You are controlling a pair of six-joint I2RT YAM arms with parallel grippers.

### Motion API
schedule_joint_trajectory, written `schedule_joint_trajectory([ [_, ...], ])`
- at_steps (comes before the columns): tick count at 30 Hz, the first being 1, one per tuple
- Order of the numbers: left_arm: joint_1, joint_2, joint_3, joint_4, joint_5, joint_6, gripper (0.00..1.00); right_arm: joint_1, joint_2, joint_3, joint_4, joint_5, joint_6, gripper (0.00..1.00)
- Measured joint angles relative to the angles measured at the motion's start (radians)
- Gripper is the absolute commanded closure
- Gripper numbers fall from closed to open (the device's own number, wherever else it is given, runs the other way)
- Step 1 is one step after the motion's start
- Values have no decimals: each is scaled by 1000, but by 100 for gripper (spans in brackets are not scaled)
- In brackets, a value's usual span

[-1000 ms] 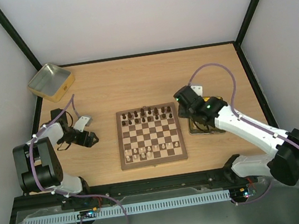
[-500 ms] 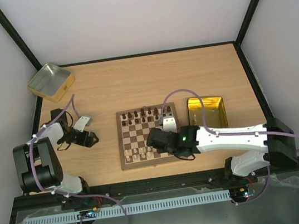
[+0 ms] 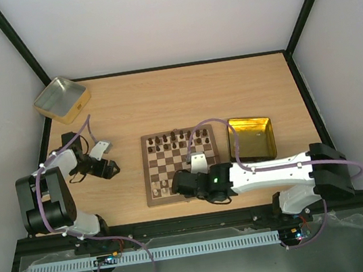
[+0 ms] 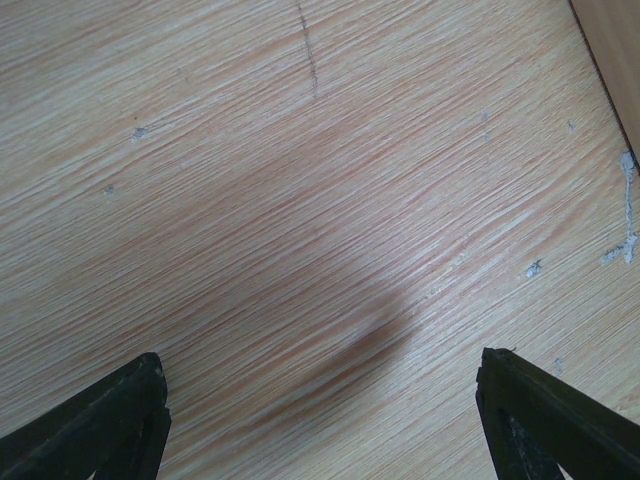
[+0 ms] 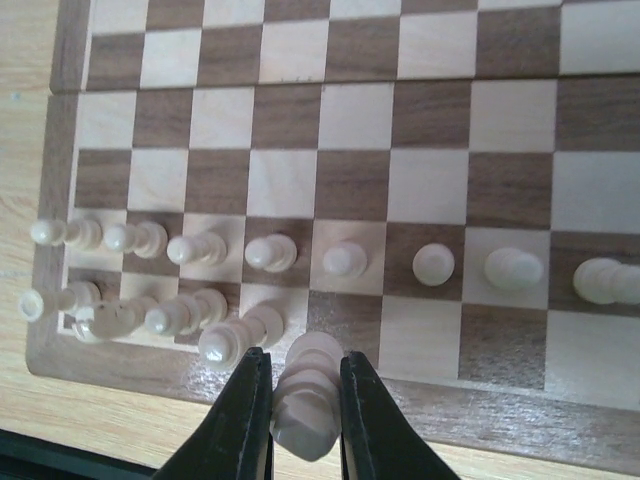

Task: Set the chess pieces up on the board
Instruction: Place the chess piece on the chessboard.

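The board (image 3: 147, 172) lies mid-table. Cream-white chess pieces (image 3: 175, 181) stand in its two near rows. My right gripper (image 3: 179, 185) hovers over the board's near edge, left of centre. In the right wrist view the gripper (image 5: 305, 372) is shut on a cream-white piece (image 5: 305, 405), held tilted just above a dark near-row square of the board (image 5: 430, 120). A row of white pawns (image 5: 345, 260) stands beyond it, and several back-row pieces (image 5: 240, 335) stand to its left. My left gripper (image 3: 107, 167) rests open and empty over bare table (image 4: 320, 400), left of the board.
Dark brown chessmen (image 3: 180, 138) fill the board's two far rows. A gold tin (image 3: 251, 138) sits right of the board. A second tin (image 3: 61, 99) sits at the back left corner. Black frame rails edge the table.
My right arm has swung from the gold tin at the right across to the board's near edge, then a little further left, carrying a white piece. The left arm has not moved.
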Motion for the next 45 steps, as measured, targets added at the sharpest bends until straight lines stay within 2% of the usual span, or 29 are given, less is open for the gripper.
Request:
schedule_joint_trajectory([
  [6,0,-2,-2,2,0,0,16,32,39,0,2,0,22,91],
  [33,0,-3,-3,3,0,0,16,8,130,0,19,18,27,89],
  [40,0,-3,-3,3,0,0,16,2,148,0,32,8,12,85],
  [45,0,-3,-3,3,0,0,16,2,152,2,35,6,4,76],
])
